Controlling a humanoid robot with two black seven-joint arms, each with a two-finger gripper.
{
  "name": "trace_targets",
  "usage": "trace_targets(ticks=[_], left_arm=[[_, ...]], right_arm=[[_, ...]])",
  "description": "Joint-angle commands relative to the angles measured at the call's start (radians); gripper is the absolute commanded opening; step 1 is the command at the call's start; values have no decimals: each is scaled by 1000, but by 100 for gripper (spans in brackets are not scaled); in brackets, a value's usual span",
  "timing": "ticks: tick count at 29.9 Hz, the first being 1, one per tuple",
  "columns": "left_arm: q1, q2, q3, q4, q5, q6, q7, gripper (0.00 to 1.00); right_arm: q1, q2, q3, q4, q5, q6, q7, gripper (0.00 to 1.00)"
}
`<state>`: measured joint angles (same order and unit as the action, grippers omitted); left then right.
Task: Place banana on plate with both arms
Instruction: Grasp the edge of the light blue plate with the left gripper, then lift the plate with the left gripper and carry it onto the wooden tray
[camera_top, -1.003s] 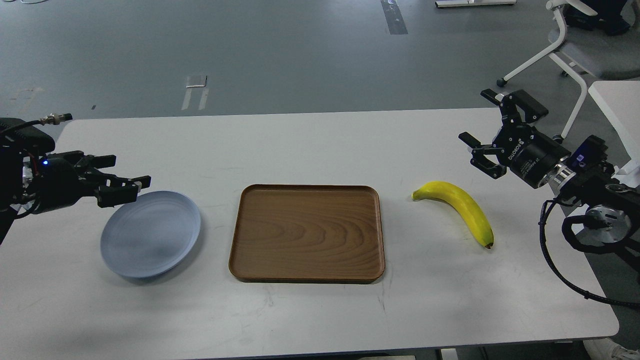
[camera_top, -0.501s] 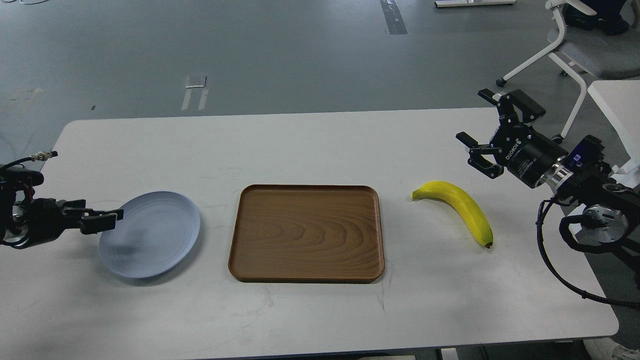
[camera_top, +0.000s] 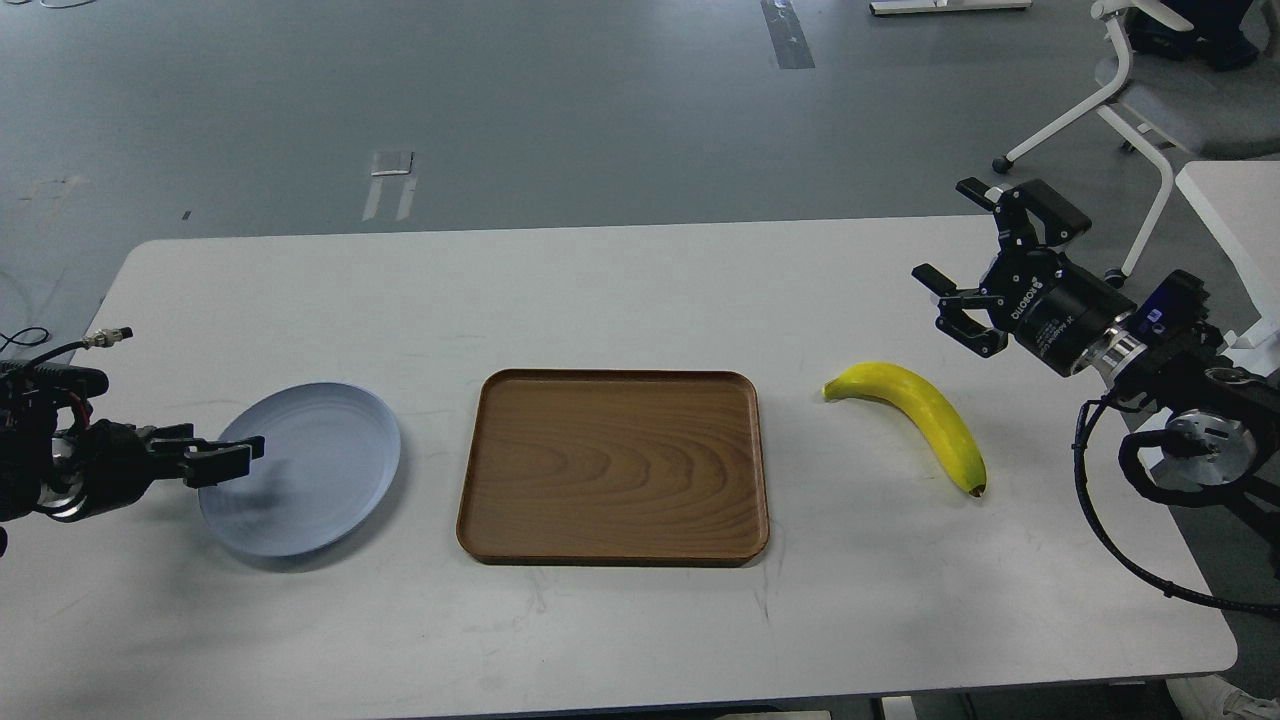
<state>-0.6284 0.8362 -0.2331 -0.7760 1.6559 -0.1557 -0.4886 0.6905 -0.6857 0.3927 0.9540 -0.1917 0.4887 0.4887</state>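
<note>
The yellow banana (camera_top: 925, 412) lies on the white table (camera_top: 620, 290) right of the tray, stem end to the left, dark tip toward the front. My right gripper (camera_top: 943, 230) is open and empty, hovering behind and a little right of the banana, apart from it. The pale blue-grey plate (camera_top: 320, 470) lies on the table at the left. My left gripper (camera_top: 228, 458) is low at the plate's left rim, its fingers overlapping the rim. The fingers are dark and seen side-on, so I cannot tell whether they are shut on the rim.
A rectangular brown wooden tray (camera_top: 613, 466) lies between plate and banana. A white office chair (camera_top: 1150, 90) and the corner of another white table (camera_top: 1235, 215) stand beyond the table's right end. My right arm's cables (camera_top: 1120, 540) hang over the table's right edge.
My left gripper dropped from above the plate's far-left edge to a little above the table at its left rim, then edged slightly right. The right gripper, banana and plate have barely moved.
</note>
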Motion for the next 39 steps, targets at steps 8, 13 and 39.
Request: trace_targets(ticks=[8, 13, 39], left_arm=[[33, 0, 0, 9, -91, 28, 0, 38], [33, -5, -2, 7, -103, 30, 0, 17], [-217, 23, 0, -212, -200, -91, 0, 0]], right_arm=[[0, 5, -2, 0, 0, 0, 0, 100], [-2, 6, -2, 2, 0, 0, 0, 100], [-11, 0, -5, 3, 0, 0, 0, 100]])
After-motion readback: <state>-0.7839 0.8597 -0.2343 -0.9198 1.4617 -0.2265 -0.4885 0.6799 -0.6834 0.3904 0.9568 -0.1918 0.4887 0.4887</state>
